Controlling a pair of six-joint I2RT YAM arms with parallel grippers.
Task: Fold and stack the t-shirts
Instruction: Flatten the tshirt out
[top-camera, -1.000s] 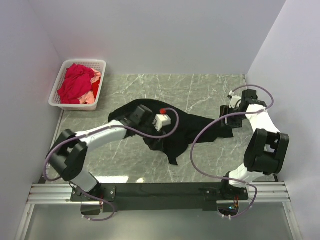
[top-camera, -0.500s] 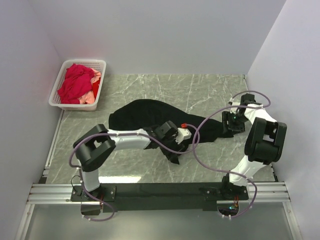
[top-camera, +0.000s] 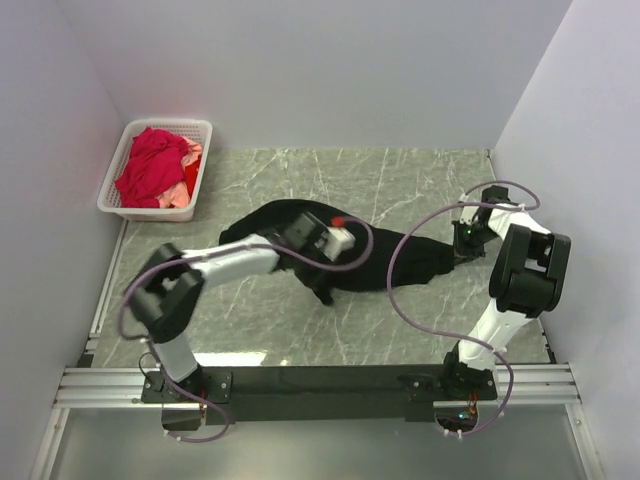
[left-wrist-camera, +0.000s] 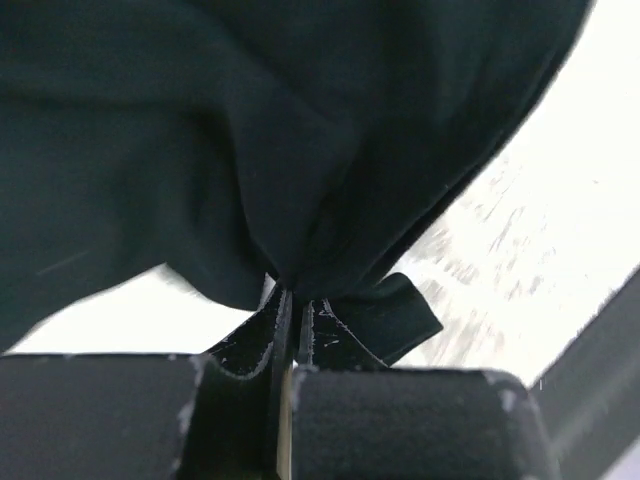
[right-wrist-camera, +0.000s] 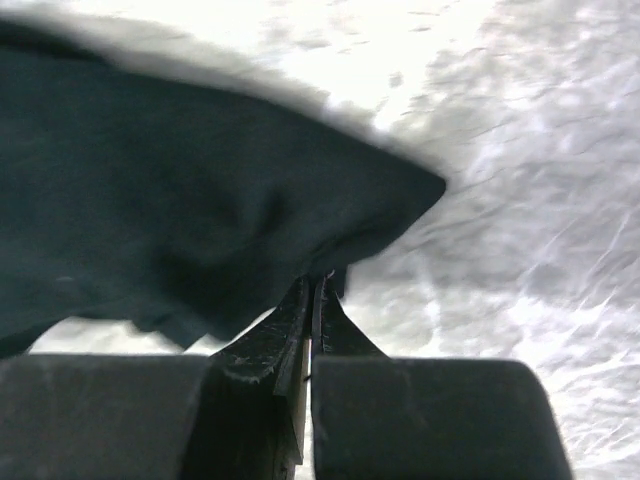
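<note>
I have the left pincer (left-wrist-camera: 290, 300) clenched on a bunched fold of the black t-shirt (top-camera: 270, 218), which lies crumpled mid-tabletop (top-camera: 400, 180), and the right pincer (right-wrist-camera: 315, 285) is clamped on a corner at its right end. The red and pink t-shirts (top-camera: 150, 170) sit in the basket (top-camera: 112, 205). Both bites look thin, so pulling the arms apart could slip the cloth free. The left may also have caught several layers, which would spread the shirt twisted.

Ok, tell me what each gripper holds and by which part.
Both hold the black t-shirt: the left gripper pinches a bunched fold near its middle, the right gripper an edge by its right-end corner.
</note>
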